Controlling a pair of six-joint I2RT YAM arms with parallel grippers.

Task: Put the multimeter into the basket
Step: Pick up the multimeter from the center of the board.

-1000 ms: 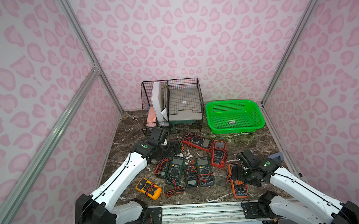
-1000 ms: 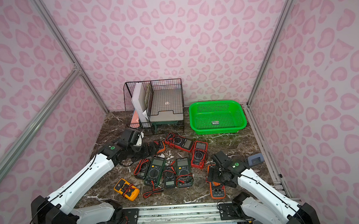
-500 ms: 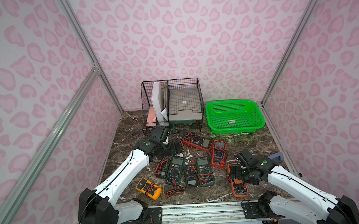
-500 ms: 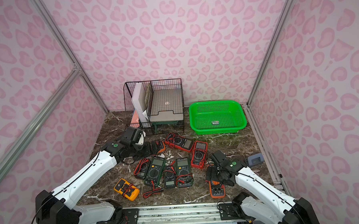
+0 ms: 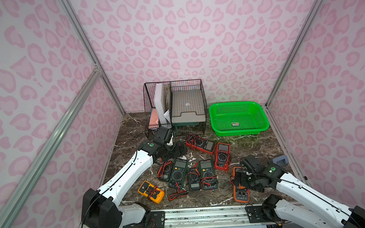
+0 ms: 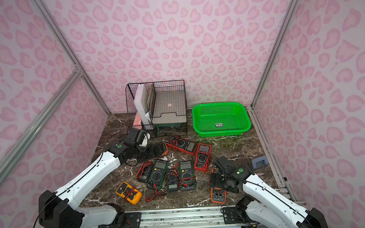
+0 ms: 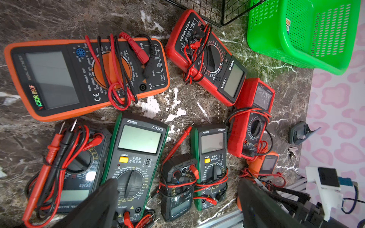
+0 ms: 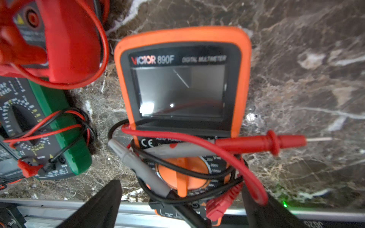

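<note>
Jaws: you've got both pairs spread wide, nothing pinched in either
right gripper [image 8: 181, 185]: low over the front Victor 890F multimeter [image 8: 181, 79], one finger each side of its dial end; you can't tell whether they touch the case
front Victor 890F multimeter: orange, flat and face up on the marble tabletop [image 5: 252, 145], leads wound round the body, red probe sticking out sideways; near the front rail [image 5: 202, 212], well apart from the basket [image 5: 241, 133]
left gripper [image 6: 156, 150]: over the rear Victor 890F multimeter [image 7: 59, 79], just in front of the black wire-mesh desk organiser [image 5: 189, 86]; in both top views it hides most of that meter
basket: bright green, back right, beside the organiser; small label [image 5: 235, 124] on its floor
between your arms: red ANENG multimeter [image 5: 199, 142], second red multimeter [image 5: 221, 159], green DT9205A multimeter [image 5: 177, 171], second green DT9205A multimeter [image 5: 207, 174], all flat on the marble with leads wrapped
yellow multimeter [image 5: 151, 191]: front left, beside your left arm
</note>
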